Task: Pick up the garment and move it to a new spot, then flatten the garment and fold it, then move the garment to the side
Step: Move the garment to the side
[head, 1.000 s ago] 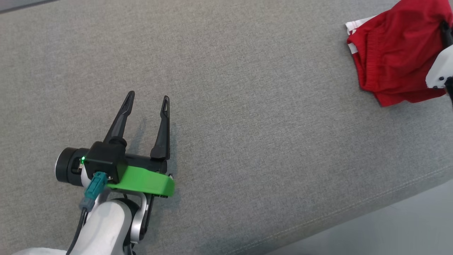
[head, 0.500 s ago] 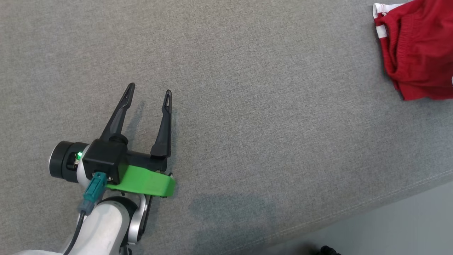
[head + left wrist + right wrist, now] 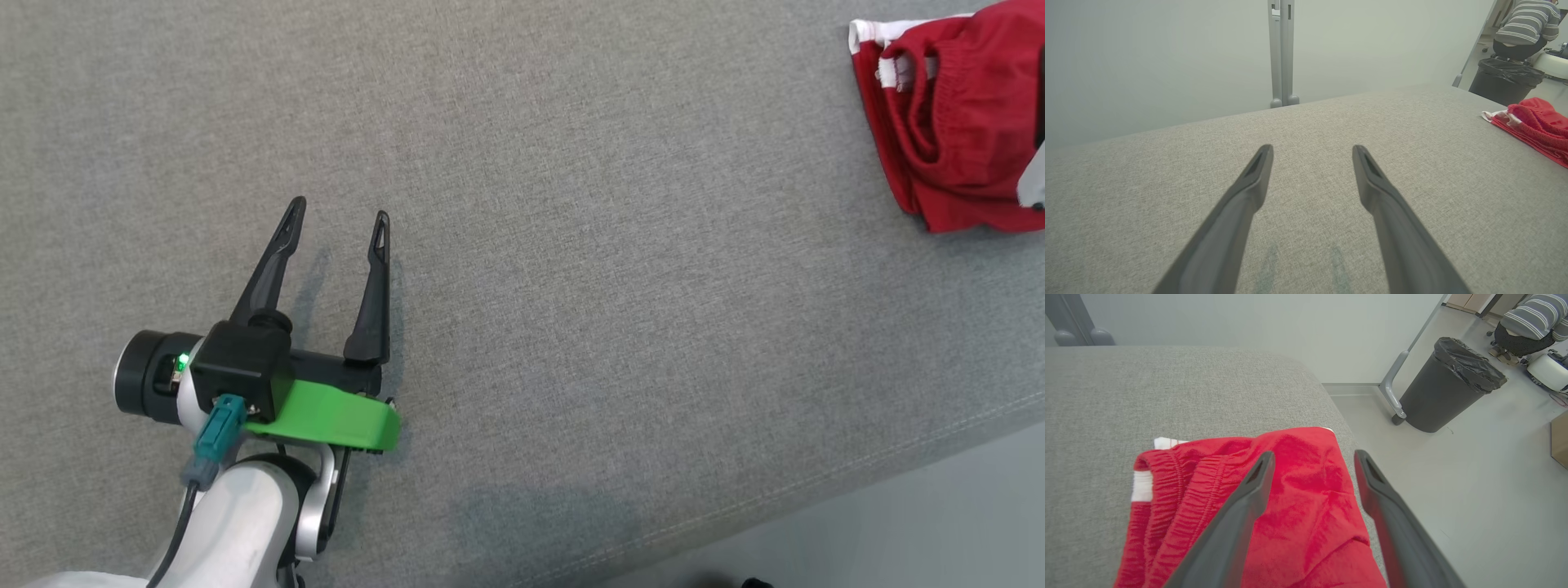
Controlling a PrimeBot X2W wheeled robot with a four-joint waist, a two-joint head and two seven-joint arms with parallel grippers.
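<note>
Hovering open over the red garment (image 3: 947, 122), folded at the worktop's (image 3: 571, 245) edge, upper right of frame, the right end effector (image 3: 1313, 454) seems done setting it aside; next, a clean withdrawal. At lower left, the left end effector (image 3: 340, 208) is open too.

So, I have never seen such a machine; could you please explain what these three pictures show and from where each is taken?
It is a two-armed robot. One picture looks down from its head; the other two look along each arm's two dark fingers. In the head view the left pincer is open above a grey padded surface. In the right wrist view the right pincer stands open above a red garment lying near the surface's edge. Neither holds anything.
</note>
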